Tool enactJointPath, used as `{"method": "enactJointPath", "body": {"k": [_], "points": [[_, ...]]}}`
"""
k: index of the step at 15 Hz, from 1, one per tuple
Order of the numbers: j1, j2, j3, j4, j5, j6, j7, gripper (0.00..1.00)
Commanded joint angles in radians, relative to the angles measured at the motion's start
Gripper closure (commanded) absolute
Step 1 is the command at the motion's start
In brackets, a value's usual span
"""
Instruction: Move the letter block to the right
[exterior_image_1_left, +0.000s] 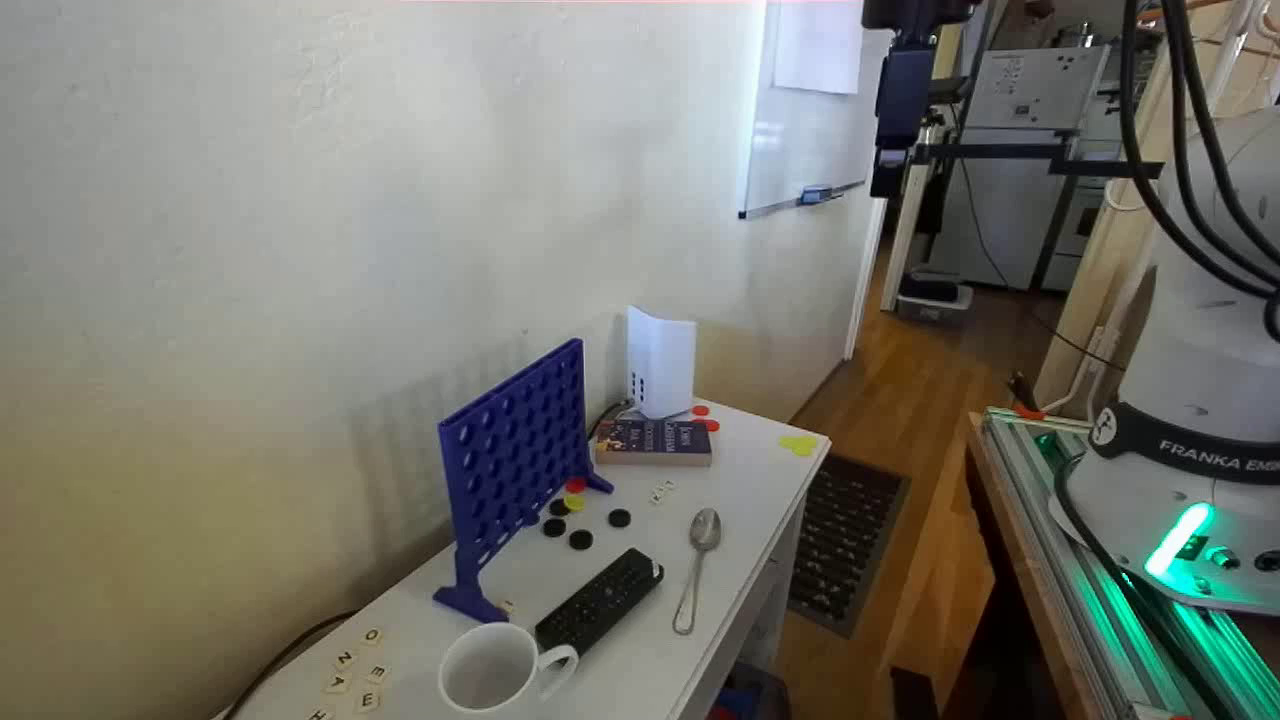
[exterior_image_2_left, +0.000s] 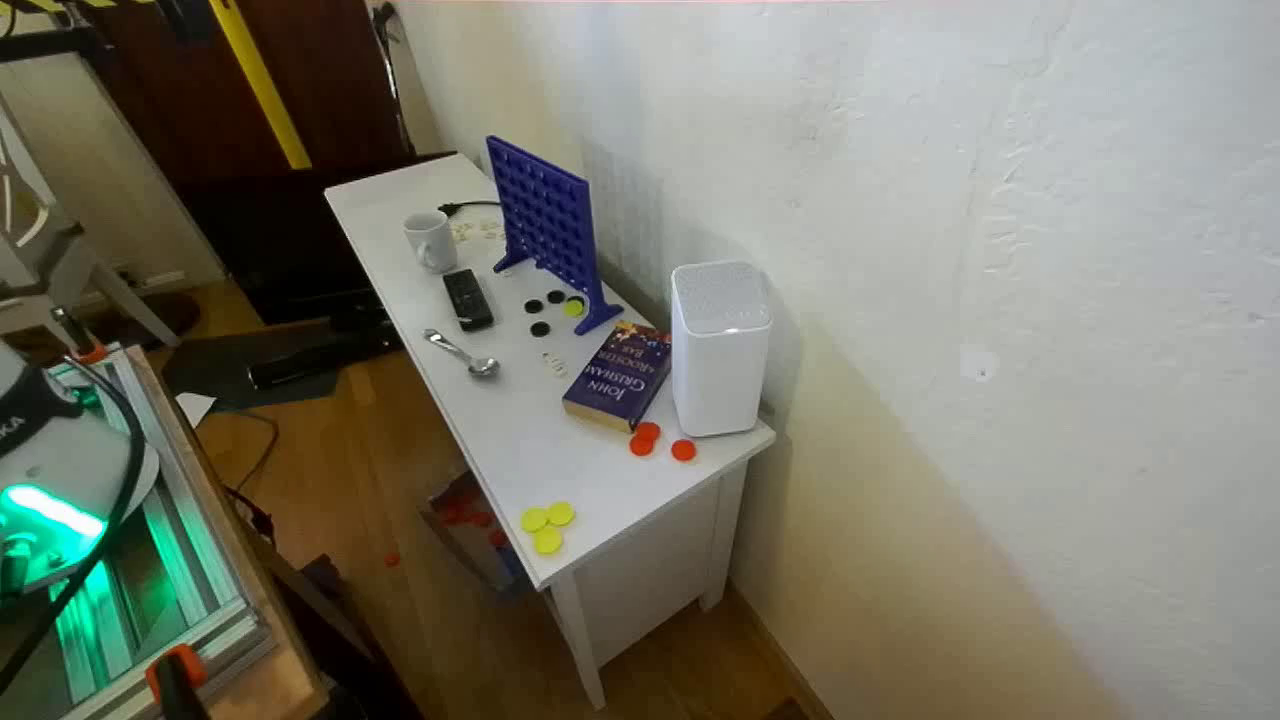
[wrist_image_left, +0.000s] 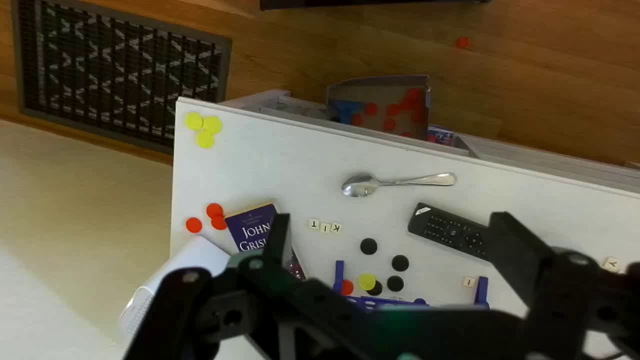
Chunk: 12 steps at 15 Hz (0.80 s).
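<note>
Several small cream letter blocks lie flat on the white table (wrist_image_left: 280, 160); which one the task means cannot be told. A short row reading T, I, K (wrist_image_left: 325, 228) lies between the book and the spoon side; it also shows in both exterior views (exterior_image_1_left: 662, 491) (exterior_image_2_left: 554, 364). A single I block (wrist_image_left: 469, 281) lies beside a foot of the blue game grid (exterior_image_1_left: 515, 450). A loose group of letter blocks (exterior_image_1_left: 357, 672) lies near the mug; one, Y (wrist_image_left: 610, 263), shows at the wrist view's right edge. My gripper (wrist_image_left: 390, 220) is open and empty, high above the table (exterior_image_1_left: 887, 175).
A black remote (wrist_image_left: 450, 231), spoon (wrist_image_left: 362, 185), white mug (exterior_image_1_left: 490, 668), book (exterior_image_2_left: 620, 375) and white router (exterior_image_2_left: 720, 350) stand or lie on the table. Black discs (wrist_image_left: 369, 246), yellow discs (wrist_image_left: 205, 139) and red discs (wrist_image_left: 194, 225) are scattered. A wall runs along the back.
</note>
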Motion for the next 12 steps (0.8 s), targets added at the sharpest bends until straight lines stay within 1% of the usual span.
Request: {"method": "enactJointPath", "body": {"k": [1, 6, 9, 12], "points": [[0.016, 0.003, -0.013, 0.002, -0.010, -0.002, 0.010, 0.00], [0.016, 0.003, -0.013, 0.002, -0.010, -0.002, 0.010, 0.00], [0.010, 0.074, -0.025, 0.004, 0.003, 0.080, 0.008, 0.00], [-0.009, 0.175, -0.034, 0.021, -0.003, 0.193, 0.023, 0.00]]}}
